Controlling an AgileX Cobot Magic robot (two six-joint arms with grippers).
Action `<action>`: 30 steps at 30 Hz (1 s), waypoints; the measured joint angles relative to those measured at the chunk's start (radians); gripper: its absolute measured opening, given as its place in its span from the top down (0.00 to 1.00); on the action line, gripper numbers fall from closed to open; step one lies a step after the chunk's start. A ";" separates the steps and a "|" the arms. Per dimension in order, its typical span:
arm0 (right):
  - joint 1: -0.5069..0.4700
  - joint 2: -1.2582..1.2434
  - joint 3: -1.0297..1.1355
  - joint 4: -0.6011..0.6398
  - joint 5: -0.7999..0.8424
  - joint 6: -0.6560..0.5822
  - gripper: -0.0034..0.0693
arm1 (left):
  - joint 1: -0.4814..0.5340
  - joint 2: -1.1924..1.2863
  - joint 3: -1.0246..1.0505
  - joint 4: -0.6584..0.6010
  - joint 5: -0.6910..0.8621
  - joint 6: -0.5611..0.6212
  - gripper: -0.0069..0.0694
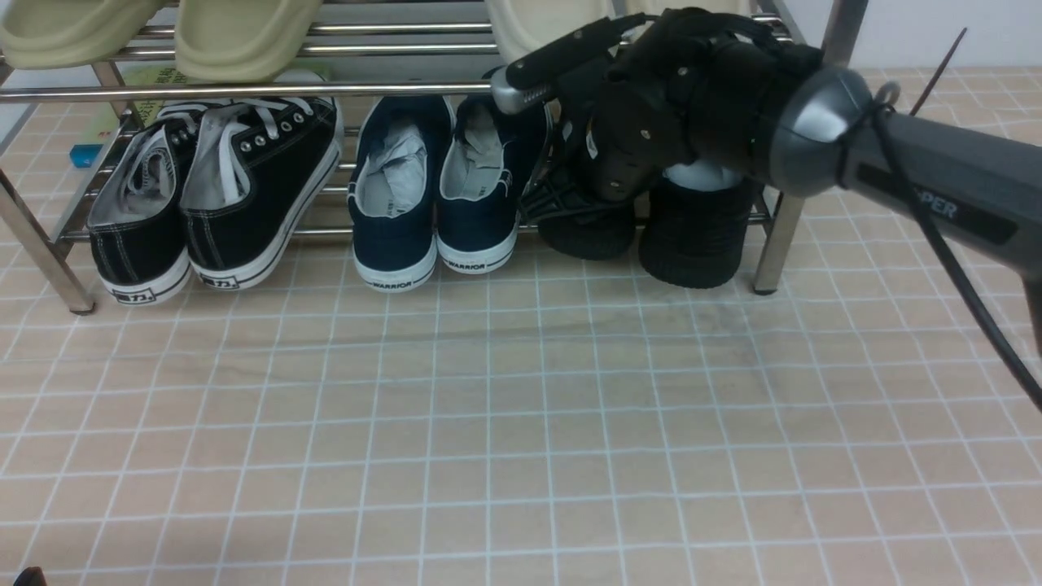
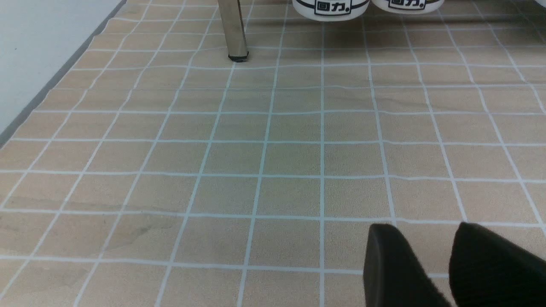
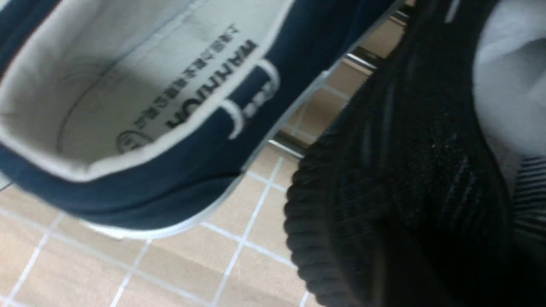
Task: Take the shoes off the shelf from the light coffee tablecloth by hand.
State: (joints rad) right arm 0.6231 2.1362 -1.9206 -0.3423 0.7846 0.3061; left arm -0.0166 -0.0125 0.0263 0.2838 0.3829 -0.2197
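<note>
While the black knit sneakers (image 1: 696, 236) sit on the chrome shelf's (image 1: 244, 89) lower tier near the bench's far right corner, the right hand (image 1: 651, 106) reaches into one, its grip hidden; neither shoe is yet on the light coffee tablecloth (image 1: 488, 423); the left gripper (image 2: 422, 243) hovers, fingers parted, holding nothing.

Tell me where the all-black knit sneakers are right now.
In the front view, the all-black sneakers sit at the right end of the lower tier of the shelf, beside the navy WARRIOR shoes, with the right hand over them.
</note>
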 joint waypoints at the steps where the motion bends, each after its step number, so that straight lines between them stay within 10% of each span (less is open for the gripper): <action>1: 0.000 0.000 0.000 0.008 0.000 -0.020 0.81 | 0.000 0.000 0.000 0.000 0.000 0.000 0.59; 30: -0.001 -0.286 0.000 0.364 0.319 -0.362 0.80 | 0.000 0.000 0.000 0.000 0.001 0.000 0.59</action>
State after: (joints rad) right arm 0.6219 1.8503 -1.9206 0.0220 1.1035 -0.0554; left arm -0.0166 -0.0125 0.0263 0.2838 0.3839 -0.2197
